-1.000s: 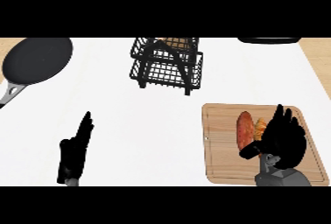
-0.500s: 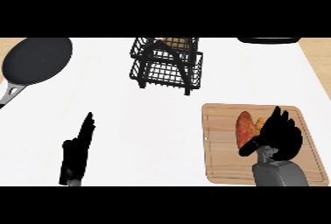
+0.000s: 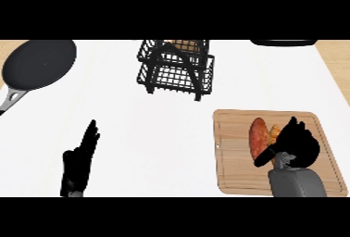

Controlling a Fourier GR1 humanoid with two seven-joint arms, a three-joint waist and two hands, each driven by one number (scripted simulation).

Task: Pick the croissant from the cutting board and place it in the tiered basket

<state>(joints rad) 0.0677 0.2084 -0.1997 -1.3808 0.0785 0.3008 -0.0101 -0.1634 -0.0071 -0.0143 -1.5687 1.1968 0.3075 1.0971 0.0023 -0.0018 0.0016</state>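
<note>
The right hand (image 3: 295, 144) curls over the croissant (image 3: 260, 138) in the middle of the cutting board (image 3: 236, 171), though I can't tell whether it has closed. A shallow hold might let it slip before the basket (image 3: 176, 69).

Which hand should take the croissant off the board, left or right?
Right. The right hand is already over the cutting board, fingers curled at the croissant. The left hand rests open on the bare counter at the view's lower left, far from the board. The tiered basket stands between them, further back.
</note>
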